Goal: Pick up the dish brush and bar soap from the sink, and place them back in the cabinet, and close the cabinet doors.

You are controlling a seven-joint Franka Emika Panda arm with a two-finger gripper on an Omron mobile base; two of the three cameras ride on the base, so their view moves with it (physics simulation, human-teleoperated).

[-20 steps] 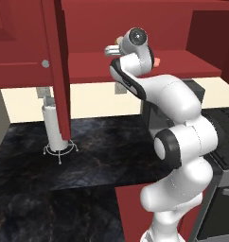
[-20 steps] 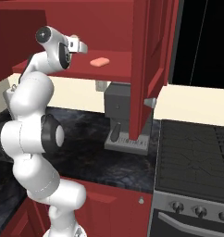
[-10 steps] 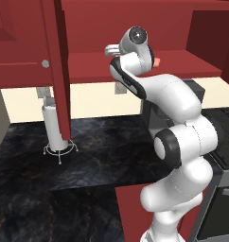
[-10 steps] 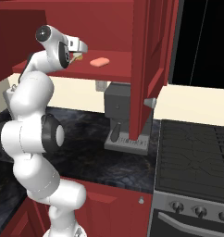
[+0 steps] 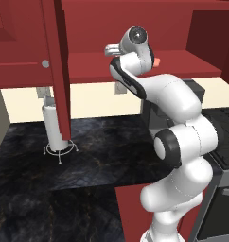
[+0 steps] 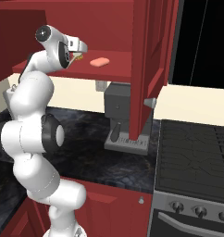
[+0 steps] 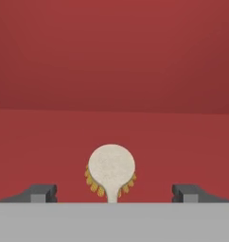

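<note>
Reaching up from the lower right of the left base view, the arm holds its gripper (image 5: 114,49) at the front edge of the cabinet (image 5: 135,19) shelf (image 5: 88,66), with one cabinet door (image 5: 52,61) standing open at the left; a sliver of the bar soap (image 5: 157,62) peeks out behind the wrist. From the right base view, the bar soap (image 6: 99,62) lies on the shelf (image 6: 114,65) just beyond the gripper (image 6: 79,49), and a yellowish bit of the dish brush (image 6: 77,58) shows under the hand. Another door (image 6: 148,60) hangs open at the right, above the dark worktop (image 6: 90,162). In the hand view, the dish brush (image 7: 111,168) rests on the shelf (image 7: 50,151), head up, between the two widely spread fingertips (image 7: 40,192), touching neither.
</note>
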